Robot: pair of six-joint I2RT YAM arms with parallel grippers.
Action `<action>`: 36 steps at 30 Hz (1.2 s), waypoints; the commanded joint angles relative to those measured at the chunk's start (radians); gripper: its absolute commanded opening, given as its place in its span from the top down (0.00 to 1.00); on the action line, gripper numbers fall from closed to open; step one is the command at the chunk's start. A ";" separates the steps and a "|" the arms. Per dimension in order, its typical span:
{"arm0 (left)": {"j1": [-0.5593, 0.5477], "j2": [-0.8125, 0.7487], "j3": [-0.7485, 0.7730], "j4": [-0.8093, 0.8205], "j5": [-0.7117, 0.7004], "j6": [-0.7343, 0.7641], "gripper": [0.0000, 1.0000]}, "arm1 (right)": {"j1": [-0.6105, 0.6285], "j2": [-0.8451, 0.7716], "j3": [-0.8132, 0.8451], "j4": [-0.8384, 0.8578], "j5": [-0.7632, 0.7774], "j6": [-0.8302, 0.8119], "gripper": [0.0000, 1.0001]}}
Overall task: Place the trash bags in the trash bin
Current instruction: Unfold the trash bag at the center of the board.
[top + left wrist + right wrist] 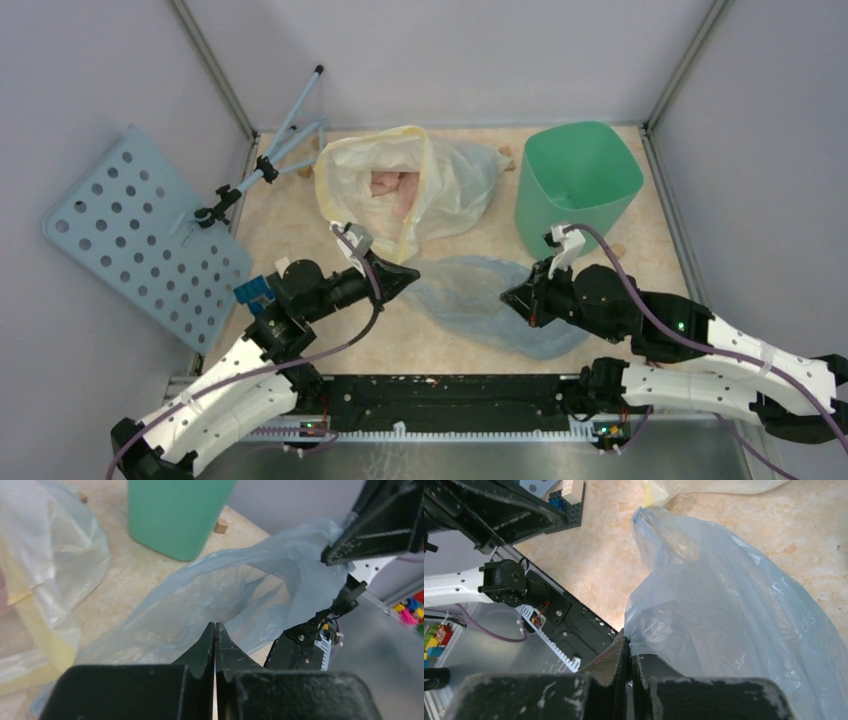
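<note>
We held the thin see-through pale-blue plastic bag (470, 300) in the middle, pinched by our right gripper (508, 297), and next, we thought, it needed lifting far right into the mint-green plastic bin (545, 215).

You have a see-through pale-blue trash bag (490, 310) on the beige marbled table (300, 225), a plain mint-green trash bin (578, 190) at the far right corner, a whitish bag with a yellow rim (440, 185) by the far edge, and a pale-blue board dotted with round holes (140, 235) off the left edge.
</note>
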 commanded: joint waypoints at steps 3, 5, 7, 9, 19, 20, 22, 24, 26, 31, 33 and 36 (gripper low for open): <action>-0.154 0.018 -0.104 0.393 -0.011 0.182 1.00 | 0.009 0.000 0.080 0.004 -0.016 0.004 1.00; -0.187 0.039 -0.140 0.486 -0.031 0.246 1.00 | 0.009 0.000 0.085 0.011 -0.025 0.002 1.00; -0.209 0.076 -0.151 0.534 -0.070 0.309 1.00 | 0.010 0.001 0.084 0.024 -0.032 0.001 1.00; -0.220 0.123 -0.146 0.559 -0.085 0.368 1.00 | 0.011 0.007 0.084 0.034 -0.036 -0.001 1.00; -0.272 0.429 -0.076 0.618 0.127 0.688 1.00 | 0.010 0.071 0.126 0.070 -0.090 -0.021 1.00; -0.273 0.456 -0.077 0.638 0.137 0.698 1.00 | 0.009 0.075 0.133 0.072 -0.099 -0.024 1.00; -0.274 0.497 -0.074 0.658 0.153 0.715 1.00 | 0.009 0.081 0.144 0.079 -0.119 -0.028 1.00; -0.277 0.529 -0.055 0.646 0.171 0.731 1.00 | 0.010 0.090 0.152 0.088 -0.138 -0.030 1.00; -0.282 0.558 -0.034 0.626 0.192 0.742 1.00 | 0.009 0.098 0.163 0.096 -0.154 -0.032 1.00; -0.291 0.628 -0.002 0.603 0.204 0.753 1.00 | 0.009 0.109 0.178 0.126 -0.202 -0.029 1.00; -0.297 0.656 0.011 0.593 0.194 0.764 1.00 | 0.009 0.109 0.180 0.147 -0.228 -0.026 1.00; -0.308 0.693 0.025 0.586 0.169 0.775 1.00 | 0.010 0.109 0.188 0.171 -0.263 -0.019 1.00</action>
